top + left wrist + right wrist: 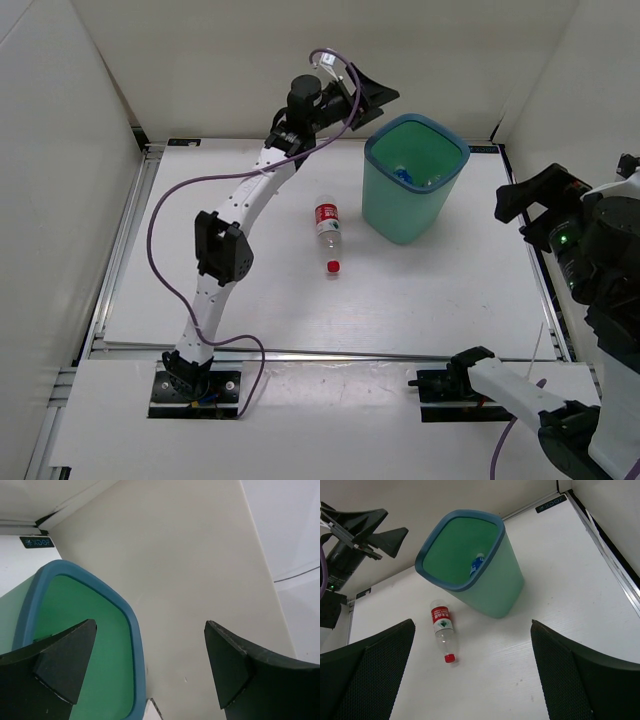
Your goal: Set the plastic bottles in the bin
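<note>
bench (pixel 450 290): white, flat | walls (pixel 60 150): white panels on three sides | rail (pixel 122 240): metal, along bench's left edge | sticker (pixel 550 503): dark, far edge

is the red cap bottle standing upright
No, the red-capped bottle lies on its side on the table, beside the bin.

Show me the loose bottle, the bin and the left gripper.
red-label bottle (pixel 328 232), top external view, clear body below the label.
bin (pixel 398 215), top external view, outer front wall.
left gripper (pixel 150 625), left wrist view, midway between its fingertips.
</note>
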`<act>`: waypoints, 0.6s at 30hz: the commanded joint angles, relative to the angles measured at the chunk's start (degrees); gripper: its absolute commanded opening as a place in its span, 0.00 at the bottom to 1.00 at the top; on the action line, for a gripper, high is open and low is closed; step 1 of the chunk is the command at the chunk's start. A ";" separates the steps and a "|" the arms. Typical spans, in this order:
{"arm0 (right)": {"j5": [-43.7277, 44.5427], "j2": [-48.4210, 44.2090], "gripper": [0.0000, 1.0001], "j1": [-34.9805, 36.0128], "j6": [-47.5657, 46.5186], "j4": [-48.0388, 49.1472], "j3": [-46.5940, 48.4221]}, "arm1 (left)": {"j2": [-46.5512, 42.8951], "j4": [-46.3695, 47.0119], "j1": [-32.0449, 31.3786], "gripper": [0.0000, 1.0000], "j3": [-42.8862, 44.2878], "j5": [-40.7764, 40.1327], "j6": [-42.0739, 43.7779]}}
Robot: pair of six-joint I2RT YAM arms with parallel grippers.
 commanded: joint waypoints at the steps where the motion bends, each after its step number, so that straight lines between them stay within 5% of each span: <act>1: 0.25 0.77 1.00 -0.24 0.22 2.18 0.65 | -11.28 1.44 3.53 1.00 -7.94 0.13 3.14; 5: 0.25 0.25 1.00 -0.24 0.22 2.18 -0.49 | -24.65 -8.69 10.56 1.00 -25.55 -11.87 10.93; 11: 0.25 -1.08 1.00 -0.24 0.22 3.32 -3.75 | -32.83 -20.18 14.61 1.00 -41.46 -12.44 25.72; 18: -2.03 0.24 1.00 -0.24 0.22 4.99 -4.36 | -25.91 -20.18 17.25 1.00 -47.46 0.47 34.70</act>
